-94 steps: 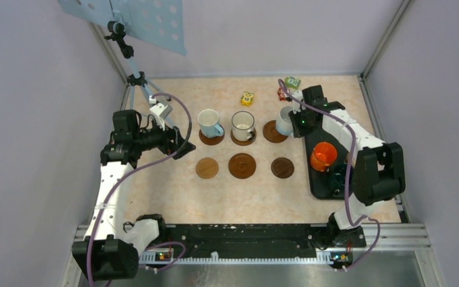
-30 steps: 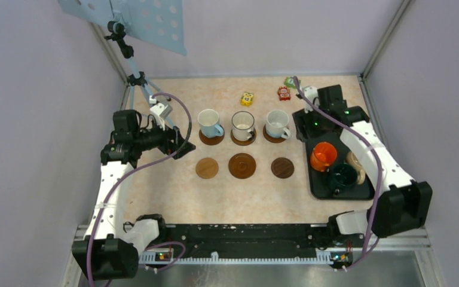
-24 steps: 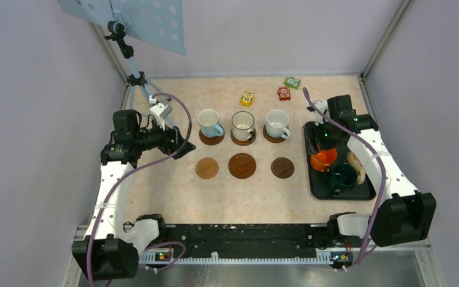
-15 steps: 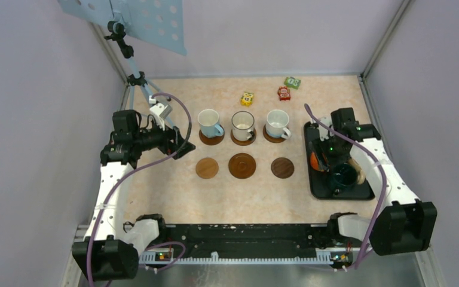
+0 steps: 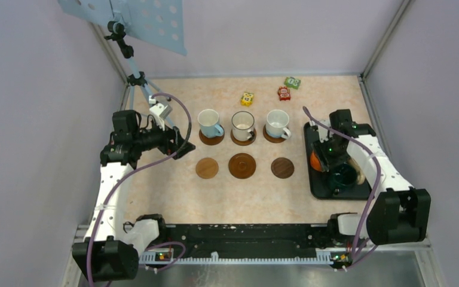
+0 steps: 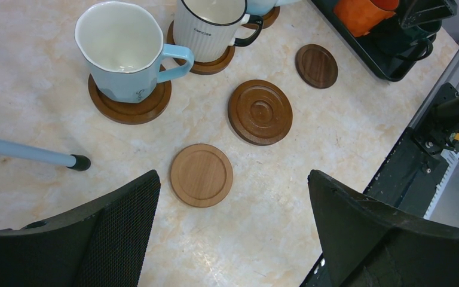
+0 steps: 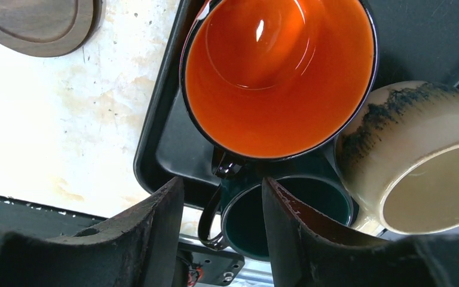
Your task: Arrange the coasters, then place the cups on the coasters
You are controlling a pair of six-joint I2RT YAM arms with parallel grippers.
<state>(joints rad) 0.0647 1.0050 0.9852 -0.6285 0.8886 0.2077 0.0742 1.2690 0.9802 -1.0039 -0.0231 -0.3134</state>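
Observation:
Three cups stand on coasters in the back row: light blue (image 5: 210, 123), white with a dark rim (image 5: 242, 125) and white (image 5: 277, 124). In front lie three bare coasters, light (image 5: 207, 168), mid brown (image 5: 242, 165) and dark (image 5: 282, 168). The black tray (image 5: 320, 185) holds the orange cup (image 7: 278, 72), the dark green cup (image 7: 281, 221) and the beige cup (image 7: 421, 161). My right gripper (image 7: 222, 185) hangs over the tray, jaws apart on either side of the orange cup's dark handle (image 7: 224, 164), not touching it. My left gripper (image 6: 233, 179) is wide open behind and to the left of the light coaster (image 6: 201, 174), holding nothing.
Three small toy blocks (image 5: 247, 98) (image 5: 284, 92) (image 5: 292, 82) lie at the back of the table. A tripod (image 5: 136, 78) with a perforated panel stands at the back left, one leg (image 6: 30, 154) near the light blue cup. The black rail (image 5: 245, 236) runs along the near edge.
My right arm set the white cup on its coaster, swung right and came down over the tray above the orange cup, its jaws narrowing. The left arm has not moved.

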